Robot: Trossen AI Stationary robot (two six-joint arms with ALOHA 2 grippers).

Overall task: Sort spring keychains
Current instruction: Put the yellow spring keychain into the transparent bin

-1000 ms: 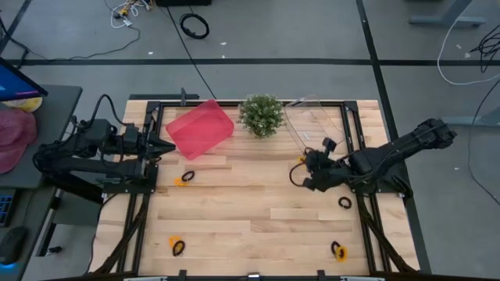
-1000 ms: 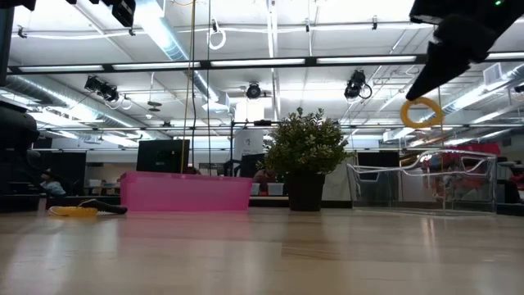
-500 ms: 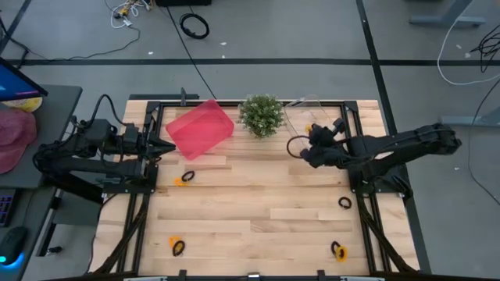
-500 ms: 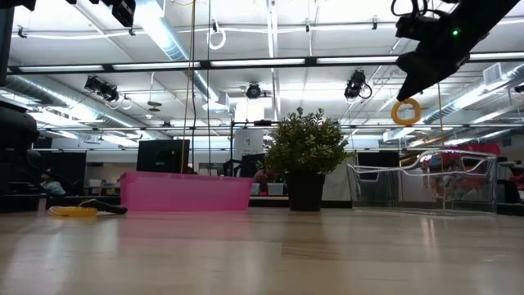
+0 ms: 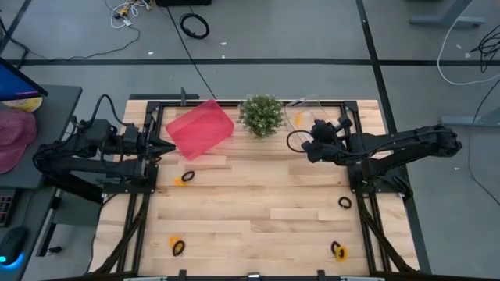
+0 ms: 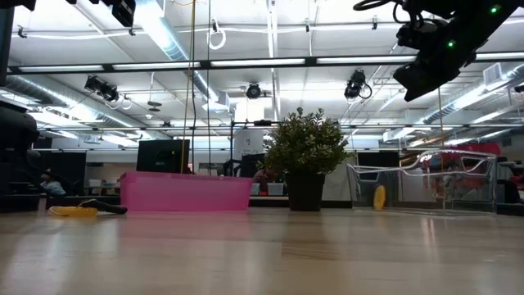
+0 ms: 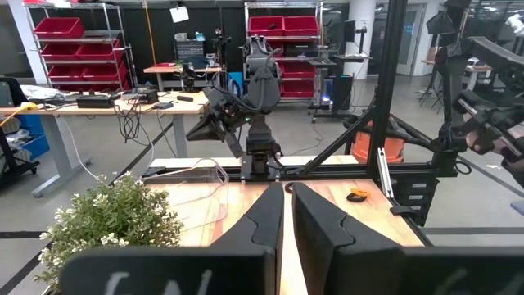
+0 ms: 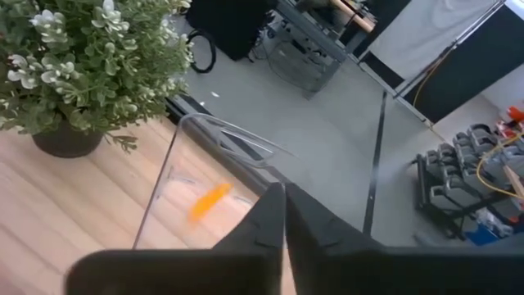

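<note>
1. Now hovering over the clear bin (image 5: 312, 117), right gripper (image 5: 307, 145) with jaws pinched together and empty; one orange keychain (image 6: 379, 197) inside that bin, seemingly just dropped.
2. Parked by the pink bin (image 5: 200, 129), left gripper (image 5: 166, 146), jaws clenched on nothing, likely waiting for black ones.
3. Left scattered on the surface (image 5: 258, 203): remaining spring keychains (image 5: 184, 178), near the left arm and along the near edge, unsorted.

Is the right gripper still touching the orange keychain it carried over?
Apart. In the low view the orange keychain sits down inside the clear bin, while the shut right gripper hangs well above it.
</note>
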